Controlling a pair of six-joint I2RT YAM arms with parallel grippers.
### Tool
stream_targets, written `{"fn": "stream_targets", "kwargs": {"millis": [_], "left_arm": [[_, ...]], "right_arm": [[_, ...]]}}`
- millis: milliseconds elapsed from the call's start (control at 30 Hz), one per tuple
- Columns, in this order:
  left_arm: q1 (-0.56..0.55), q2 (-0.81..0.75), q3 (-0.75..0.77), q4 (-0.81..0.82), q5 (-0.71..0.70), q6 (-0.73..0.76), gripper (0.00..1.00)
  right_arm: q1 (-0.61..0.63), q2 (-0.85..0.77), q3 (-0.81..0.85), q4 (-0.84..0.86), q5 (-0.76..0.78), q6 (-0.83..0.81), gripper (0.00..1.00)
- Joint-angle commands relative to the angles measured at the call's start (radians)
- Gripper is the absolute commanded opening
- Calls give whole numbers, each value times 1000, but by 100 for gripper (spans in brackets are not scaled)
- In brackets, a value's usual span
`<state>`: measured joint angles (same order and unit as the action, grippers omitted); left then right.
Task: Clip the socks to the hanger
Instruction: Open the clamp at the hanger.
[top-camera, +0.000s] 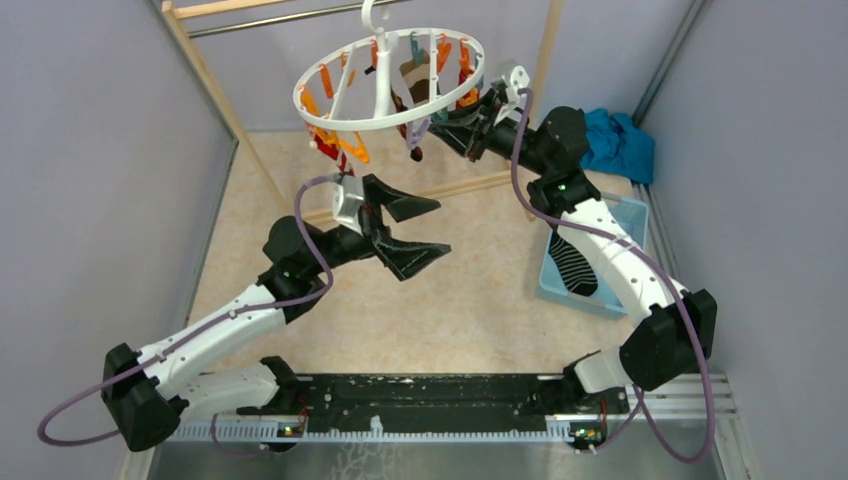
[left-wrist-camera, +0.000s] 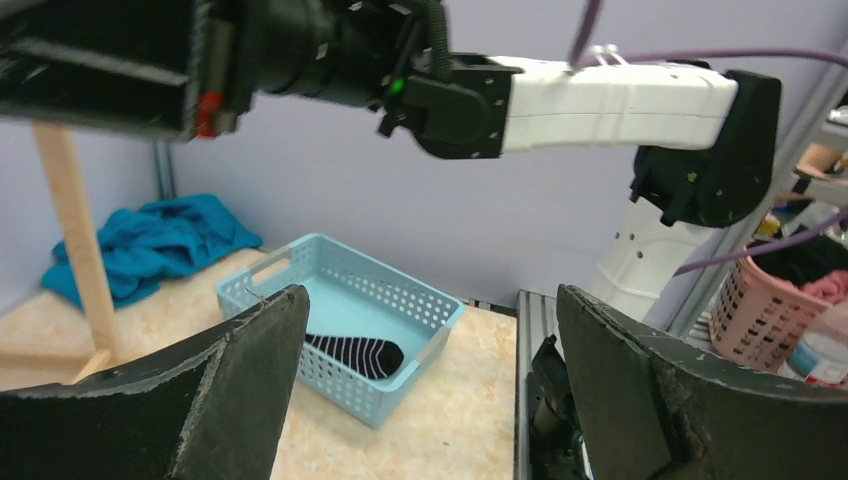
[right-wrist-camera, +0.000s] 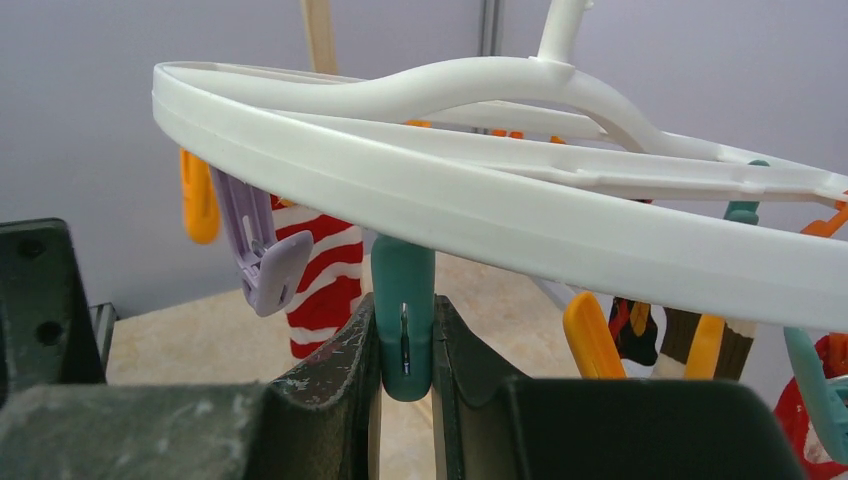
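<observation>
left gripper (top-camera: 440, 227) gapes wide, empty, free room around it above the table (top-camera: 480, 300). right gripper (right-wrist-camera: 403, 340) sits under the hanger (right-wrist-camera: 500, 200) rim. we see the blue basket (left-wrist-camera: 340, 380) holding a black striped sock (left-wrist-camera: 360, 352), and right jaws pinching a teal clip (right-wrist-camera: 403, 290).

My right gripper (right-wrist-camera: 403, 345), on a clip (right-wrist-camera: 403, 300), is hemmed in by hanger (right-wrist-camera: 480, 190) and socks (right-wrist-camera: 325, 285); I see open room over the table (top-camera: 480, 300) below.
</observation>
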<state>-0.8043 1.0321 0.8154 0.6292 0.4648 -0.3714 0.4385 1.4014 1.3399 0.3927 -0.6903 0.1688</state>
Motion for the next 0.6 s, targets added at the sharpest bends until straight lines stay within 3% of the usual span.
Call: {"fn": "stream_targets", "kwargs": {"millis": [0,133,267,567], "left_arm": [[-69,40,78,79,35,203,98],[-88,91,112,112,-72,368,98],[-88,133,98,229,-264,507,98],[-87,285,167,434,-510,578,98]], "right_arm": [[8,-1,9,40,1,0,0],[8,4,5,39,2,-2,0],[8,3,-6,38,2,-7,0],[10,12,-62,87,-5,11,0]]}}
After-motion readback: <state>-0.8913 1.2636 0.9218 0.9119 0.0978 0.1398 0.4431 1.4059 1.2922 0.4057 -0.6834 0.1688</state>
